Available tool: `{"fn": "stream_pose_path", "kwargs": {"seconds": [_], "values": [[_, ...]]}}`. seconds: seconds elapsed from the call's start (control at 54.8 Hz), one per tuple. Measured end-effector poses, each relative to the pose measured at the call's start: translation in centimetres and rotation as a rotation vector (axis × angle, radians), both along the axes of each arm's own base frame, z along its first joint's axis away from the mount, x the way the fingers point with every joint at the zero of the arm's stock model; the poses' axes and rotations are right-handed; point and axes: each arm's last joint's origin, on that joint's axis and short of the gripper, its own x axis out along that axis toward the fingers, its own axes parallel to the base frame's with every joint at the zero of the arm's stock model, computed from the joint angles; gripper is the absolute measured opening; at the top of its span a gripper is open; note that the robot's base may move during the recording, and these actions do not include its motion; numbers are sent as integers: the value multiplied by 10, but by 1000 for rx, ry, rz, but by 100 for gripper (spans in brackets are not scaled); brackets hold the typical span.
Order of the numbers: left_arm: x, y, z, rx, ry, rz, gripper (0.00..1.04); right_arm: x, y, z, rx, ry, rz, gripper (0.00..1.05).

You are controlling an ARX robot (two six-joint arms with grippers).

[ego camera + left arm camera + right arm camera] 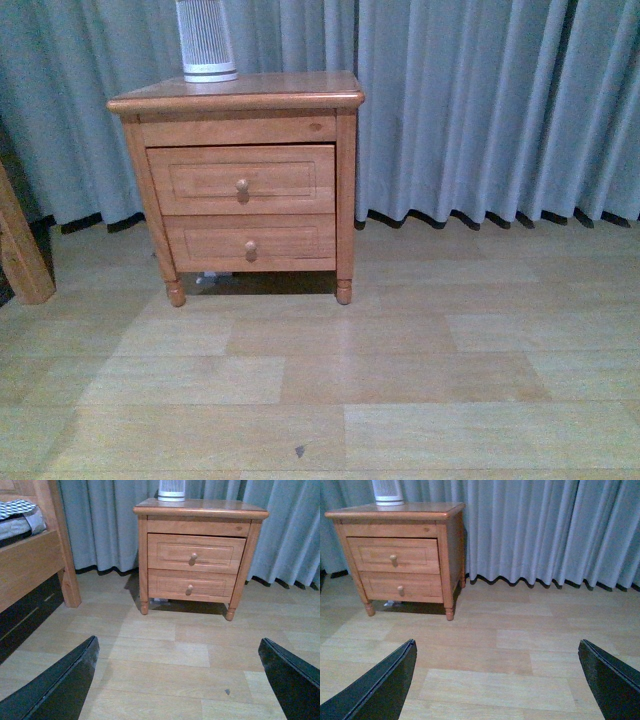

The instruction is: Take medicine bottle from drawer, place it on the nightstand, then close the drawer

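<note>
The nightstand (290, 88) stands on the wood floor at the back left, in front of the curtain. Its taller upper drawer (290, 180) is shut, with one round knob (242, 185). The medicine bottle is hidden. Neither arm shows in the front view. In the left wrist view my left gripper (180, 680) is open over bare floor, well short of the nightstand (215, 507) and the drawer (215, 554). In the right wrist view my right gripper (497, 680) is open too, with the nightstand (427, 508) and drawer (415, 555) far off to one side.
A large white ribbed appliance (206, 40) stands on the nightstand's top. The shallower lower drawer (290, 242) is shut. A wooden bed frame (30, 565) stands left of the nightstand. Grey curtains (480, 100) hang behind. Something small and white (207, 278) lies under the nightstand.
</note>
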Motion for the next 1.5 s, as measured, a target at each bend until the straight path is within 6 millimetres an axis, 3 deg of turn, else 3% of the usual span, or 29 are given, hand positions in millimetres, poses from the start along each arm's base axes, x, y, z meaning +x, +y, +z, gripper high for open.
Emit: {"fn": "stream_pose_path", "kwargs": {"seconds": [1.496], "values": [[0, 0, -1, -11, 25, -25, 98, 0, 0, 0, 0, 0, -1, 98]]}}
